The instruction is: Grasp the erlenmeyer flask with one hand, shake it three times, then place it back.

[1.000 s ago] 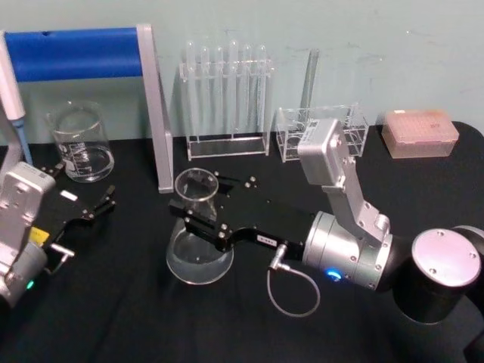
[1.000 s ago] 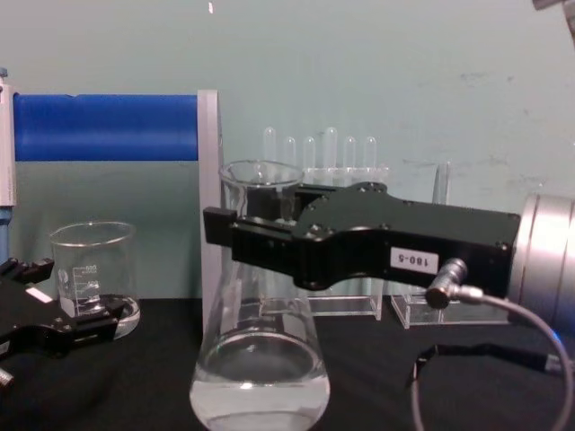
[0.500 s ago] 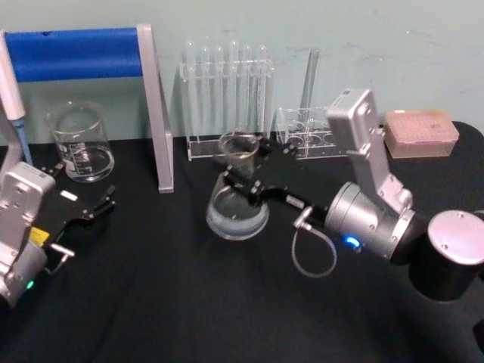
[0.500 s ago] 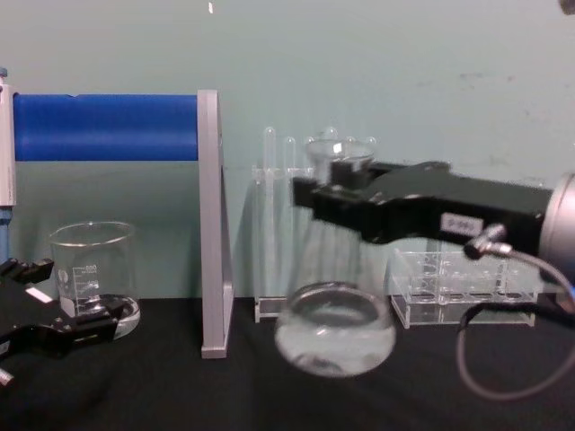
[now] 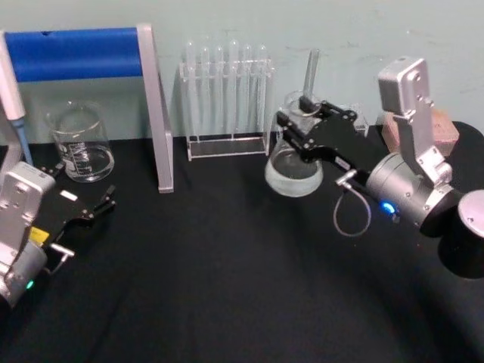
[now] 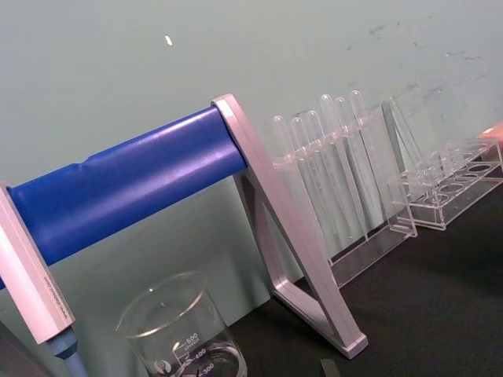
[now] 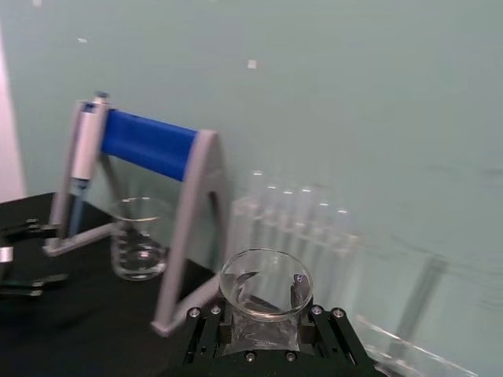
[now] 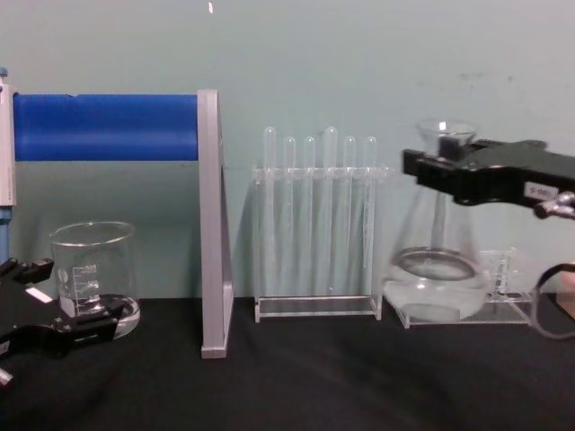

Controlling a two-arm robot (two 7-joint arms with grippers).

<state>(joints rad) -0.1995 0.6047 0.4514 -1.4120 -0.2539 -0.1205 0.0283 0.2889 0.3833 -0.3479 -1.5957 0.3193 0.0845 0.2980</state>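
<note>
- Right gripper [image 5: 296,127] clamps the neck of the erlenmeyer flask [image 5: 293,174] (clear liquid in its base), just right of the test tube rack [image 5: 227,98].
- Left gripper [image 5: 79,204] sits low on the left, fingers spread.

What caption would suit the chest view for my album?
Right gripper holds the flask by its neck beside the test tube rack; left gripper sits open by the beaker.

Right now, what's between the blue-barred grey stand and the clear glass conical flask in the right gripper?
In the chest view, a clear rack of upright test tubes stands between them; the right gripper grips the flask by its neck.
</note>
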